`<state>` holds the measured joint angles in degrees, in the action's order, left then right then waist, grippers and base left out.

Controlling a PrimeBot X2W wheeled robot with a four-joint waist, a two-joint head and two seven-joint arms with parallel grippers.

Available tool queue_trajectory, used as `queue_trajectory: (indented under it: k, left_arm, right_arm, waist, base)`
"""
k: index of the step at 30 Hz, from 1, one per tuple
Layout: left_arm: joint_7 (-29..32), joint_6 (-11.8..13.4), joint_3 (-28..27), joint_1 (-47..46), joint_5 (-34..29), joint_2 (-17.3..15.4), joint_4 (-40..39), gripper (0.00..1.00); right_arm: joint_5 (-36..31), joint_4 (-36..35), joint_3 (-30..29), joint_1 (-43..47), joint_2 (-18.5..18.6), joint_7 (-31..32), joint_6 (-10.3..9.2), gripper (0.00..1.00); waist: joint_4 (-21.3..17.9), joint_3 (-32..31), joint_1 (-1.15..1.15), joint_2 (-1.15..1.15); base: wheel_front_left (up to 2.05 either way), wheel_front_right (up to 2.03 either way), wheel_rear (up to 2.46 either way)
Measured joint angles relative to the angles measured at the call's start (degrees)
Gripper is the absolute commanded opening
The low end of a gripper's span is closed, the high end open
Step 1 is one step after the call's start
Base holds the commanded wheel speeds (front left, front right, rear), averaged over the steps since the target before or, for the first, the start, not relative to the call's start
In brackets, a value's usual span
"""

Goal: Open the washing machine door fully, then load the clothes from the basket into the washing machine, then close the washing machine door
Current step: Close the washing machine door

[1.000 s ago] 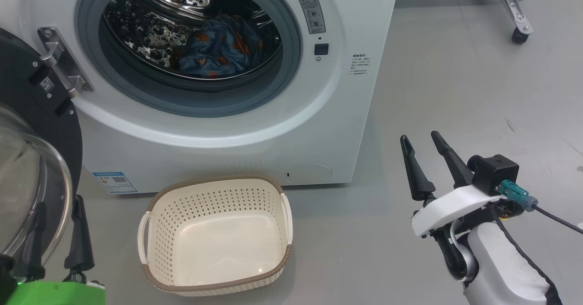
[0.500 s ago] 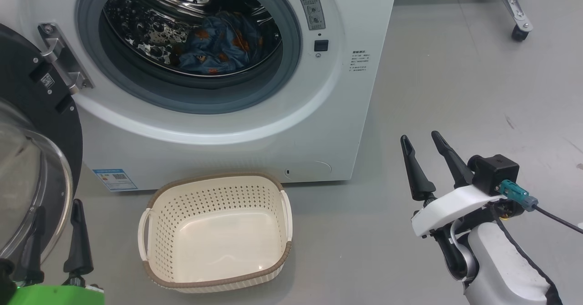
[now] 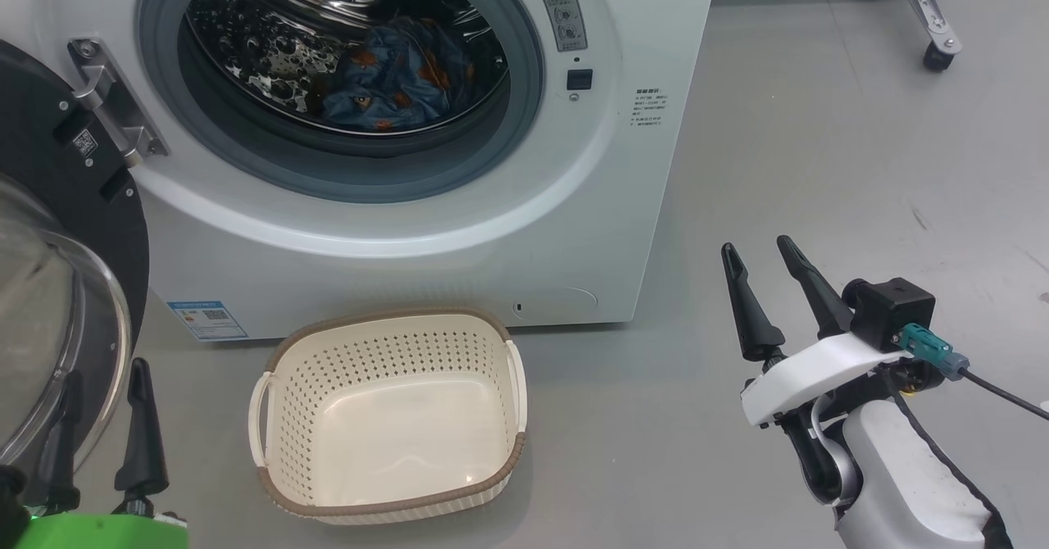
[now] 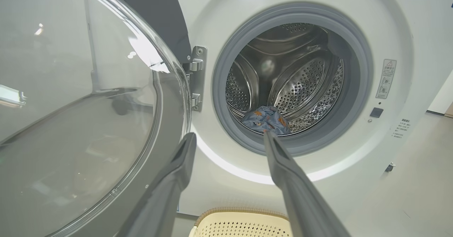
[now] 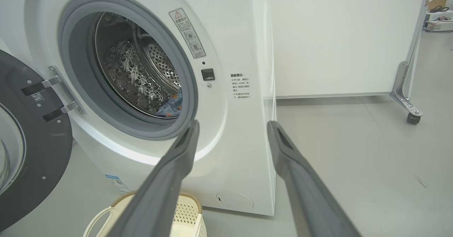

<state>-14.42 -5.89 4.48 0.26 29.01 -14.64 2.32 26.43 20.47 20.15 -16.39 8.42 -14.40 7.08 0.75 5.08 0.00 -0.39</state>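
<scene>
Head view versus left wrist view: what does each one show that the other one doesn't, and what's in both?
Head view adds the right gripper, open above the floor to the right of the washing machine, and the basket seen whole, with nothing inside. Left wrist view adds the drum right to its back wall. Both show the door swung open, its hinge, the blue printed clothes lying in the drum, the warning sticker and the open left gripper.
</scene>
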Motion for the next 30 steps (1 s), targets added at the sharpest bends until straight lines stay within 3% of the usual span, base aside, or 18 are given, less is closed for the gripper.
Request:
queue_trajectory:
  k: [12, 30]
  left_arm:
    - [0.00, -0.01, 0.29, -0.02, -0.34, 0.33, 0.70, 1.00]
    - [0.00, 0.12, 0.58, -0.08, -1.79, 1.03, 2.85, 1.00]
  right_arm:
    - [0.09, -0.01, -0.93, 0.01, 0.25, 0.00, 0.00, 1.00]
    - [0.40, -0.01, -1.38, 1.15, 0.49, 0.00, 0.00, 1.00]
  waist:
    - [0.67, -0.05, 0.00, 0.00]
    - [6.05, -0.97, 0.00, 0.00]
  base:
    - [0.00, 0.00, 0.00]
    - [0.00, 0.00, 0.00]
